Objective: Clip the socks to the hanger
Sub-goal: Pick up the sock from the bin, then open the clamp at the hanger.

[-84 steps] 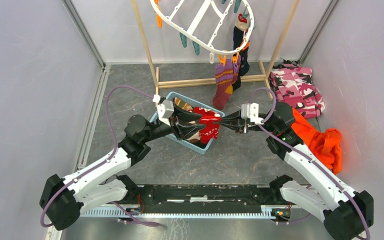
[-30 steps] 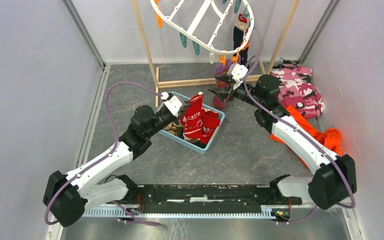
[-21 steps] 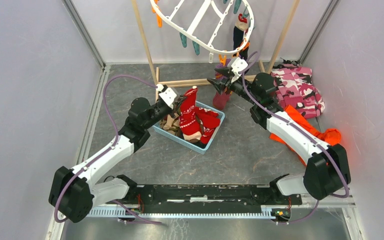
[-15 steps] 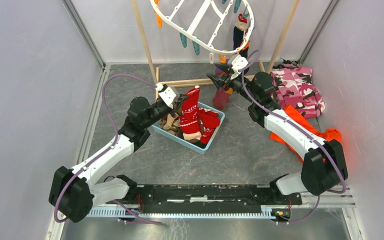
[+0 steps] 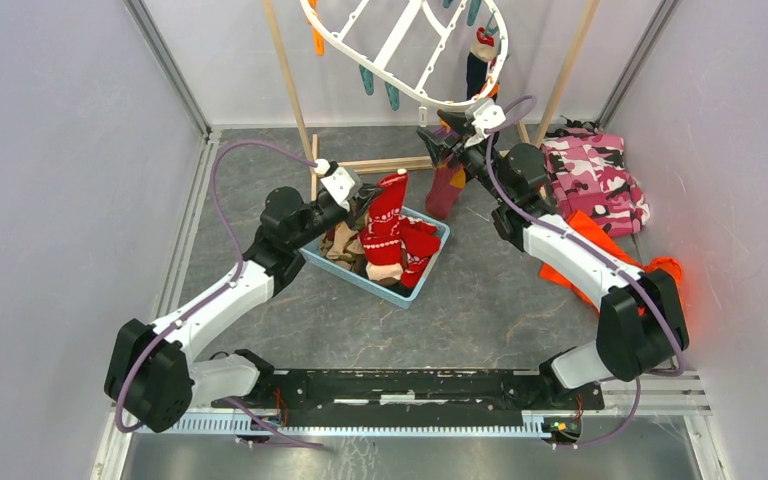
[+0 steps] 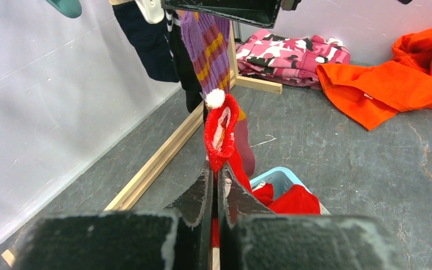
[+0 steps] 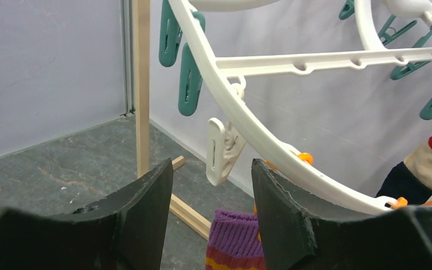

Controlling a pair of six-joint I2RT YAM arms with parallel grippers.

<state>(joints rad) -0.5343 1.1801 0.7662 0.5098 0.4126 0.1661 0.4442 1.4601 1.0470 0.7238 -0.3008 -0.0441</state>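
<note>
My left gripper (image 5: 363, 205) (image 6: 217, 170) is shut on the cuff of a red sock (image 5: 386, 215) (image 6: 220, 132) with white patterns, held upright over the basket. More red socks (image 5: 415, 245) lie in it. My right gripper (image 5: 444, 134) (image 7: 211, 169) stands open just below the white hanger (image 5: 397, 38) (image 7: 259, 135), with a white clip (image 7: 221, 152) hanging above the gap between its fingers. A purple striped sock (image 5: 447, 185) (image 7: 234, 247) and a navy sock (image 5: 477, 72) hang clipped on the hanger's rim. Teal clips (image 7: 189, 73) hang further along.
A light blue basket (image 5: 355, 280) with socks sits on the floor between the arms. The wooden pole rack (image 5: 288, 80) carries the hanger. A pink camouflage garment (image 5: 595, 175) and an orange cloth (image 5: 630, 280) lie at the right.
The left gripper has closed on the red sock and moved it toward the rack. The right gripper has risen from beside the purple sock to just under the hanger's rim.
</note>
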